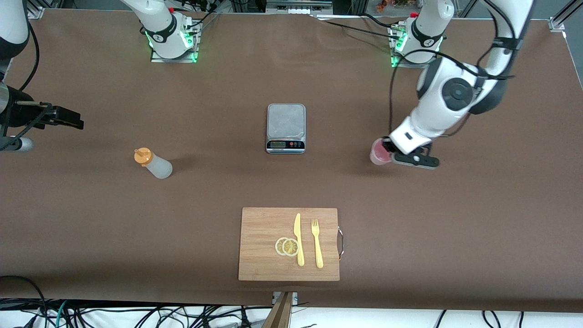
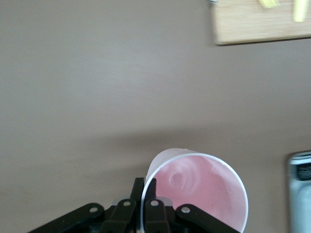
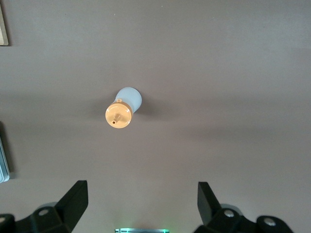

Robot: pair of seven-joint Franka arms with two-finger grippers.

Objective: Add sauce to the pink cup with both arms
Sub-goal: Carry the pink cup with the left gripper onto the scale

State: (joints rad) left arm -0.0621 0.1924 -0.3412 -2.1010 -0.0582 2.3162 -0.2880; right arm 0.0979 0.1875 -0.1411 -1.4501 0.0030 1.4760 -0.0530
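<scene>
The pink cup (image 1: 379,153) is toward the left arm's end of the table, beside the scale; it is held up off the cloth. My left gripper (image 1: 387,152) is shut on the cup's rim wall, one finger inside and one outside, as the left wrist view shows (image 2: 145,187) with the cup (image 2: 204,187) open and empty. The sauce bottle (image 1: 154,164) with its orange cap stands free toward the right arm's end. My right gripper (image 1: 68,118) is open and empty, up in the air; its wrist view (image 3: 143,199) looks down on the bottle (image 3: 124,109).
A kitchen scale (image 1: 286,127) sits mid-table and shows in the left wrist view (image 2: 301,194). A wooden cutting board (image 1: 259,228) with a yellow knife (image 1: 298,239), a yellow fork (image 1: 317,243) and lemon slices (image 1: 287,246) lies nearer to the front camera.
</scene>
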